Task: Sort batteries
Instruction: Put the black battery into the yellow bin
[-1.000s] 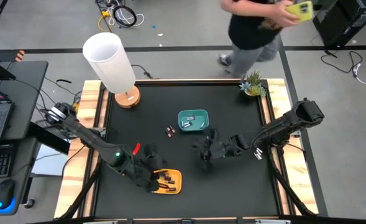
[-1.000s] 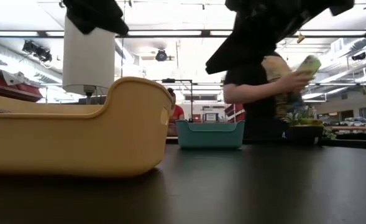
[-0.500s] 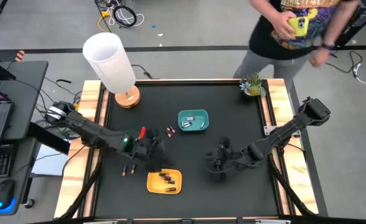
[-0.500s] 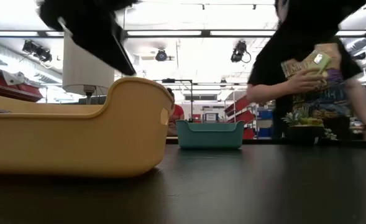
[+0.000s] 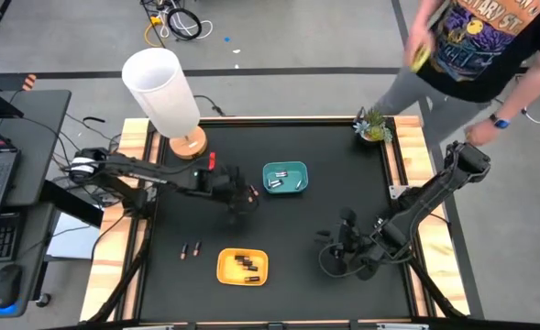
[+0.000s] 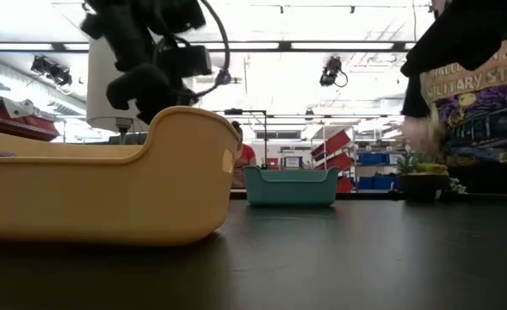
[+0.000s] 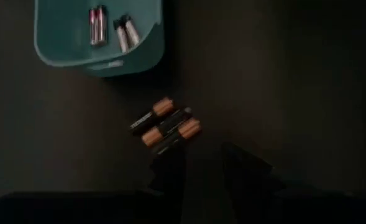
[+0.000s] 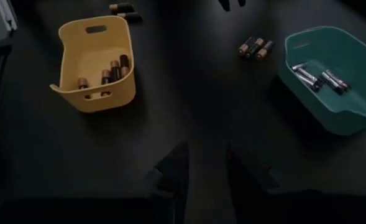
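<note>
Three copper-ended batteries (image 7: 166, 124) lie side by side on the black table, just left of the teal tray (image 7: 99, 37), which holds silvery batteries (image 7: 111, 31). My left gripper (image 7: 204, 163) hovers open just short of the three, nothing between its fingers. The yellow tray (image 5: 243, 266) near the front edge holds several dark batteries (image 8: 105, 71). Two more batteries (image 5: 190, 249) lie loose to its left. My right gripper (image 8: 204, 165) hangs open above bare table to the right of the yellow tray (image 8: 99, 62), touching nothing.
A white lamp (image 5: 164, 92) stands at the far left corner and a small potted plant (image 5: 373, 124) at the far right corner. A person (image 5: 476, 46) stands beyond the table's far right corner. Bare tabletop lies between the trays.
My left gripper has swung from over the yellow tray toward the far edge, stopping at the three loose batteries beside the teal tray. My right gripper has drawn back toward the near and right edges. The person behind the table has walked to the right.
</note>
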### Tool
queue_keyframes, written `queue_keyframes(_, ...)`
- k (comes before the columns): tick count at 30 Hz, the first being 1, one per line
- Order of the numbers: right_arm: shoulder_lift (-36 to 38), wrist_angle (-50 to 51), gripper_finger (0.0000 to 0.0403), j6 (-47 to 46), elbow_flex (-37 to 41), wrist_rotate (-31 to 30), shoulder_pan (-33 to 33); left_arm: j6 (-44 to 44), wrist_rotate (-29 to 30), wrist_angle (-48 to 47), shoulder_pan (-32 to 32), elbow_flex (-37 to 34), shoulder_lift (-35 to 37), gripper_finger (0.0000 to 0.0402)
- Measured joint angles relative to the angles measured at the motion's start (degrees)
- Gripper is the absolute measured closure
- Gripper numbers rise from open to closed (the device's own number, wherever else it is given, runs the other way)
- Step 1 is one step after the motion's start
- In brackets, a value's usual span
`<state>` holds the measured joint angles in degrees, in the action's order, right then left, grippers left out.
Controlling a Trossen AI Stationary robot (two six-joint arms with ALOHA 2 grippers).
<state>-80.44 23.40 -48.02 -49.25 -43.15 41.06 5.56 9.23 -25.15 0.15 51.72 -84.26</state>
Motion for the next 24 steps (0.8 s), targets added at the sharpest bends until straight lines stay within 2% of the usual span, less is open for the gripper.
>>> queue_keyframes(4,0.0,-1.7,0.0309,-0.63,1.93,-0.74,0.07,2.85,-1.78,-0.62,3.26,0.0,-3.57,0.0269)
queue_keyframes(11,-0.02,-2.39,0.0309,-3.74,4.35,-0.77,0.07,9.71,-1.37,-2.09,3.58,3.44,-9.04,0.0226)
queue_keyframes(19,-0.02,-4.68,0.0309,-3.97,6.18,-0.75,0.02,16.14,-0.98,-3.62,3.51,7.74,-16.54,0.0233)
queue_keyframes(24,-0.02,-4.87,0.0309,-3.97,6.25,-0.75,0.02,16.96,-0.86,-5.56,3.51,9.2,-19.14,0.024)
